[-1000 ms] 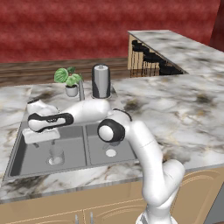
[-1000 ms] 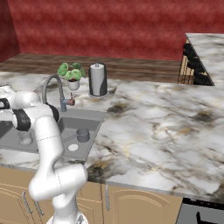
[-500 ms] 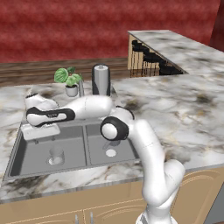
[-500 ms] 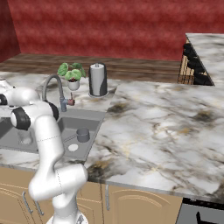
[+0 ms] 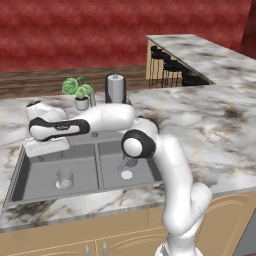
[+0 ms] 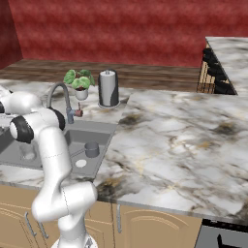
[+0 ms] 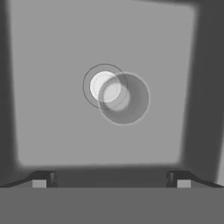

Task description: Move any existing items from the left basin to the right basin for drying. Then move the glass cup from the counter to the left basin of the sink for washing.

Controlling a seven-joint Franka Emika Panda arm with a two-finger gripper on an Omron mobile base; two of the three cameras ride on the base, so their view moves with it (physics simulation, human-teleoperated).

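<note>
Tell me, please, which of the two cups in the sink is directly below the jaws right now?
The glass cup, standing upright in the left basin beside its white drain. The dark grey cup with the handle sits in the right basin.

This is a home kitchen. A veined marble surface (image 6: 184,140) over tan wooden cabinets (image 6: 155,227) carries a grey double-bowl sink (image 5: 30,172) with a thin steel tap (image 6: 60,94). A small potted plant (image 6: 80,82) and a paper towel roll (image 6: 108,88) stand before a red wall (image 6: 121,29).
</note>
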